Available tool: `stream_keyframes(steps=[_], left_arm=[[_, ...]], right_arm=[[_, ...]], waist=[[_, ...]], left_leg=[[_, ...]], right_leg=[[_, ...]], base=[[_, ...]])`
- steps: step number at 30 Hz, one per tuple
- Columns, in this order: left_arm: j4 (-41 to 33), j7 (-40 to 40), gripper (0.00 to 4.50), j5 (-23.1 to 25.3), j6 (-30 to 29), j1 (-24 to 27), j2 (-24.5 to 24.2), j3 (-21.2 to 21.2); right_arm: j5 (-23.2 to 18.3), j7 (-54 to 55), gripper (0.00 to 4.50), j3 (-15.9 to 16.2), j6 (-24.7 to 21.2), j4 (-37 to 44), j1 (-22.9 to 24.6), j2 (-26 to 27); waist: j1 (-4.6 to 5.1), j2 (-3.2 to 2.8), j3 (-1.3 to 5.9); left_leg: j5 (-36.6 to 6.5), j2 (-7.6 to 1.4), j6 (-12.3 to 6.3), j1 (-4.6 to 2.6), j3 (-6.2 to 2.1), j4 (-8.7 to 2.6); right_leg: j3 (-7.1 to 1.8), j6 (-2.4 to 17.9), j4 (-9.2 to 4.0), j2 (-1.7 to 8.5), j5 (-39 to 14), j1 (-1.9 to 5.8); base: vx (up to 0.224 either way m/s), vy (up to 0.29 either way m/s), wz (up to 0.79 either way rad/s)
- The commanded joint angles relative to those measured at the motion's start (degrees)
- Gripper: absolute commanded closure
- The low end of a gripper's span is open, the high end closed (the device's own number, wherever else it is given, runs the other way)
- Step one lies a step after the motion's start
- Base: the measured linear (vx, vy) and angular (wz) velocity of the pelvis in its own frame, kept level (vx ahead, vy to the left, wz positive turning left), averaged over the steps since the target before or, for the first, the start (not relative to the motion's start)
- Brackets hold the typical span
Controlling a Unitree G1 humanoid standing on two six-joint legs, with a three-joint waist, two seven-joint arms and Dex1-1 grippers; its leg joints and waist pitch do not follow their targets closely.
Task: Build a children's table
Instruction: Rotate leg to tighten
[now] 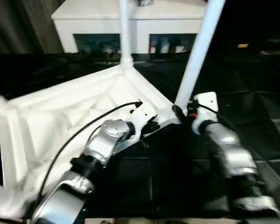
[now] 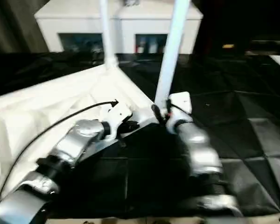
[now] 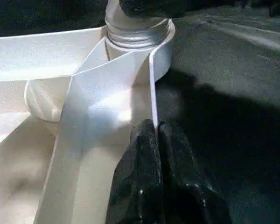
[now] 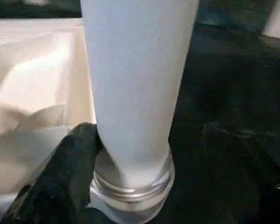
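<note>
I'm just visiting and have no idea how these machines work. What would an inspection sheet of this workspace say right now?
Surface: black quilted mat under everything.
Job's things: children's table lies upside down, ribbed underside up; near leg stands in a corner socket, threads showing; far leg stands in the far corner.
Clutter: nothing seen.
Grippers: left gripper shut on the table's rim; right gripper straddles the near leg's base, one finger touching, the other apart.
Cables: black cable along the left forearm; short ones at the right wrist.
Surroundings: white cabinet behind; dark curtain on the left.
</note>
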State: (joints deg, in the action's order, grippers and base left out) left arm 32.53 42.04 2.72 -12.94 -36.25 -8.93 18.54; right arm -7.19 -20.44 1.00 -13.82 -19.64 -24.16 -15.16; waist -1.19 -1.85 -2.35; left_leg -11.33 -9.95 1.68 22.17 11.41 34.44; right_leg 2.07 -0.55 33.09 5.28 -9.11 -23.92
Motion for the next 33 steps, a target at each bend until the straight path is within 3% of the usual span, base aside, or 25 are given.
stream_keyframes(steps=[1, 2, 6, 8, 12, 13, 15, 18, 23, 30, 33], left_arm=[[-1.8, 4.3, 4.5, -0.2, -0.9, 1.6, -4.1, 0.1], [-2.4, 5.9, 4.5, -0.6, -1.3, 2.0, -4.8, 0.4], [-5.4, 15.3, 4.5, -2.6, 0.1, 3.1, -8.8, 1.9], [-7.4, 19.2, 4.5, -4.2, -0.8, 3.6, -10.0, 2.3], [-11.3, 24.8, 4.5, -5.9, -3.1, 4.4, -12.3, 3.7], [-11.9, 25.6, 4.5, -6.3, -3.5, 4.6, -12.7, 3.9], [-12.4, 26.0, 4.5, -6.3, -3.5, 4.8, -13.0, 3.9], [-12.7, 26.5, 4.5, -6.5, -3.8, 4.9, -13.4, 3.9], [-13.6, 26.9, 4.5, -6.3, -4.6, 5.3, -13.5, 3.8], [-13.6, 26.9, 4.5, -6.1, -4.6, 5.3, -13.7, 3.8], [-13.5, 26.9, 4.5, -6.0, -4.7, 5.2, -13.7, 3.7]], right_arm=[[-1.8, -9.0, 0.74, -0.9, 0.5, 3.9, 1.9, -5.8], [-2.6, -12.4, 0.74, -0.3, 0.4, 5.0, 2.6, -7.4], [-7.5, -27.9, 0.74, 2.7, -1.0, 10.9, 6.9, -14.3], [-8.4, -30.8, 0.74, 3.4, -1.7, 11.3, 7.3, -15.3], [-8.0, -35.1, 0.74, 5.2, -1.1, 10.2, 7.3, -17.2], [-7.6, -35.6, 0.74, 5.6, -0.7, 9.6, 7.0, -17.4], [-7.3, -36.0, 0.74, 5.6, -0.5, 8.6, 6.5, -17.4], [-7.6, -37.5, 0.74, 5.8, -0.8, 8.5, 6.4, -17.5], [-6.8, -38.9, 1.2, 7.4, -0.4, 8.2, 6.8, -17.4], [-6.6, -39.6, 1.85, 7.6, -0.2, 7.5, 7.0, -17.4], [-6.8, -40.0, 1.93, 7.6, -0.4, 7.3, 6.9, -17.0]], waist=[[-0.27, 0.02, 4.29], [-0.87, 0.11, 3.98], [-0.92, 0.0, 3.48], [-0.59, 0.13, 3.24], [-0.33, 0.14, 3.21], [-0.43, 0.35, 3.16], [-0.72, 0.16, 3.21], [-0.83, 0.25, 3.37], [-0.83, 0.3, 3.57], [-0.81, 0.21, 3.56], [-0.8, 0.28, 3.56]], left_leg=[[-3.8, -2.63, -7.96, -1.36, -0.96, -3.34], [-5.7, -2.91, -8.08, -1.37, -0.87, -3.52], [-10.5, -3.15, -6.1, -1.58, -1.05, -4.09], [-13.7, -3.14, -4.54, -1.61, -1.13, -4.47], [-15.2, -3.2, -2.56, -1.97, -1.17, -4.61], [-15.1, -3.19, -2.28, -1.88, -1.15, -4.65], [-14.6, -3.24, -2.09, -2.27, -1.0, -4.57], [-12.8, -3.09, -2.34, -1.9, -1.06, -4.51], [-10.2, -3.02, -3.83, -1.71, -1.05, -4.18], [-10.5, -3.03, -3.81, -1.76, -1.07, -4.18], [-10.8, -3.01, -3.75, -1.74, -1.06, -4.17]], right_leg=[[-1.36, 17.7, -1.72, 2.43, 4.3, 3.61], [-1.44, 17.7, -1.91, 2.51, 1.9, 3.54], [-1.41, 16.8, -2.58, 2.54, -4.8, 3.49], [-1.39, 16.3, -2.87, 2.51, -8.7, 3.41], [-1.49, 15.5, -3.27, 2.69, -12.7, 2.99], [-1.51, 15.5, -3.24, 2.69, -13.0, 3.03], [-1.59, 15.6, -3.25, 2.59, -12.2, 2.7], [-1.48, 15.7, -2.86, 2.59, -10.0, 3.1], [-1.42, 16.4, -2.55, 2.7, -7.4, 3.35], [-1.37, 16.3, -2.64, 2.63, -8.2, 3.34], [-1.37, 16.4, -2.64, 2.6, -8.3, 3.37]], base=[[0.0, 0.0, 0.0], [0.0, 0.0, 0.0], [0.0, 0.0, 0.0], [0.0, 0.0, 0.0], [0.0, 0.0, 0.0], [0.0, 0.0, 0.0], [0.0, 0.0, 0.0], [0.0, 0.0, 0.0], [0.0, 0.0, 0.0], [0.0, 0.0, 0.0], [0.0, 0.0, 0.0]])
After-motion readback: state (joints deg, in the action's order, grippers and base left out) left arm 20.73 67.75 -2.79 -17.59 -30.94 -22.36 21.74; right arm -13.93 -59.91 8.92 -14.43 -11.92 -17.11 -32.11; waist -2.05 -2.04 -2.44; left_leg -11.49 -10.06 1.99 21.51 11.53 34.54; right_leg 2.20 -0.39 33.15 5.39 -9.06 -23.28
